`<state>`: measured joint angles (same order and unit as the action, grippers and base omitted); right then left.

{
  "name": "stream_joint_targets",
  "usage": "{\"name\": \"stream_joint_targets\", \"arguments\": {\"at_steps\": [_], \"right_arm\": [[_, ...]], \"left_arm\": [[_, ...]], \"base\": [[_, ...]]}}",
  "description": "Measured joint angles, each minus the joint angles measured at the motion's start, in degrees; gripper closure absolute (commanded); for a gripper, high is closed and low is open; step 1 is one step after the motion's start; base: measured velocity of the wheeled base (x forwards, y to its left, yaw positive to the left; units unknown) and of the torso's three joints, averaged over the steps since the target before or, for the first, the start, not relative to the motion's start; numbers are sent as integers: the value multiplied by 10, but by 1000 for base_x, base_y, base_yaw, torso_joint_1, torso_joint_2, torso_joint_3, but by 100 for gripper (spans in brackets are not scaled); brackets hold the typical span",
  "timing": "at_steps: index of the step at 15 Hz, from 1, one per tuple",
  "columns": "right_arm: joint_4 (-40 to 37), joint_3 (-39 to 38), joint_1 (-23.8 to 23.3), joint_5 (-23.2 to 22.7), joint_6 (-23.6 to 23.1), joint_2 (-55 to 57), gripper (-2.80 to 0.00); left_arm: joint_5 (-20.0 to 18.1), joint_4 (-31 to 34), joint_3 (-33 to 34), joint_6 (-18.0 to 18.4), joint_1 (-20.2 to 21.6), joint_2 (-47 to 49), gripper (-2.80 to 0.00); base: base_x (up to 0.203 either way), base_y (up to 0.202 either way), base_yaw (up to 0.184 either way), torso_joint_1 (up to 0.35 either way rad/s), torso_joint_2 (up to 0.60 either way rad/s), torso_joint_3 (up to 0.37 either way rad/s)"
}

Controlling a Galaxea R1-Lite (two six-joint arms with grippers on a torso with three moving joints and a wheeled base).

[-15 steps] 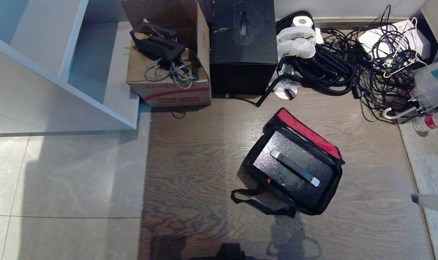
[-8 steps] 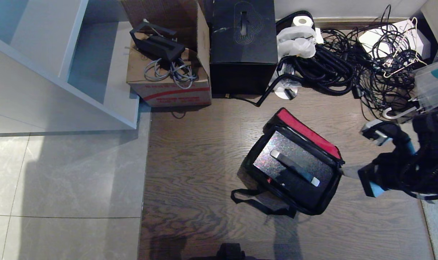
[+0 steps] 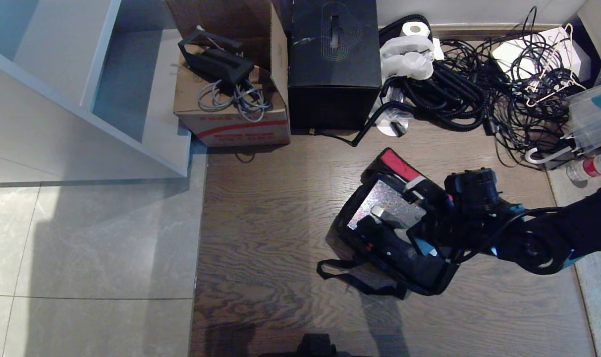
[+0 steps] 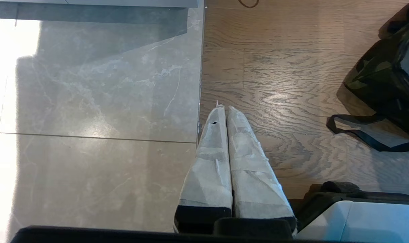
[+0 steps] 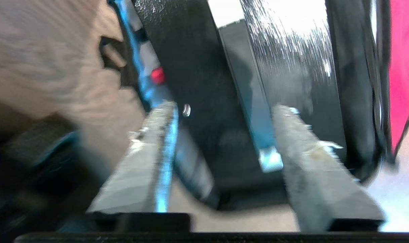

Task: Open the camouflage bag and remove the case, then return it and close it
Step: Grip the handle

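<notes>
We find the camouflage bag (image 3: 397, 238) on the wooden floor (image 3: 270, 238) at about four o'clock from the middle of the head view, its lid thrown back so the red inner rim (image 3: 398, 166) shows. Inside it lies the case (image 3: 387, 206), glittery top up and handle across it, easy to reach from above. Our right hand (image 3: 397, 223) hangs over the opening, reaching in from three o'clock; its taped fingers (image 5: 157, 145) stand spread and empty to either side of the handle, presumably so they can close on it. Our left hand (image 4: 224, 135) stays parked over the floor at about eight o'clock from the bag, fingers pressed together.
</notes>
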<state>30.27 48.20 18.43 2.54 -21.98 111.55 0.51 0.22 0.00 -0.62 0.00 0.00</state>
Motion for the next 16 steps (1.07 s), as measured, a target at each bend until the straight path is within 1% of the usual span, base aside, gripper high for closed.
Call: {"name": "stream_joint_targets", "arguments": {"at_steps": [2,4,6,7,8,9,10,12,14,16], "right_arm": [[52,1,10,56,-53,36,-280],[98,1,15,150,-134,66,-280],[147,-1,29,243,-193,96,-280],[165,-2,40,278,-198,109,-280],[173,-4,46,301,-198,119,-280],[179,-3,51,314,-197,130,-280],[191,2,57,316,-196,141,-280],[219,10,62,316,-199,159,-280],[223,18,63,316,-198,174,-280],[248,27,63,316,-200,189,-280]], "left_arm": [[0,0,0,0,0,0,0],[0,0,0,0,0,0,0],[0,0,0,0,0,0,0],[0,0,0,0,0,0,0],[0,0,0,0,0,0,0],[0,0,0,0,0,0,0],[0,0,0,0,0,0,0],[0,0,0,0,0,0,0],[0,0,0,0,0,0,0],[0,0,0,0,0,0,0]], "base": [[0,0,0,0,0,0],[0,0,0,0,0,0],[0,0,0,0,0,0],[0,0,0,0,0,0],[0,0,0,0,0,0],[0,0,0,0,0,0],[0,0,0,0,0,0],[0,0,0,0,0,0],[0,0,0,0,0,0],[0,0,0,0,0,0]]}}
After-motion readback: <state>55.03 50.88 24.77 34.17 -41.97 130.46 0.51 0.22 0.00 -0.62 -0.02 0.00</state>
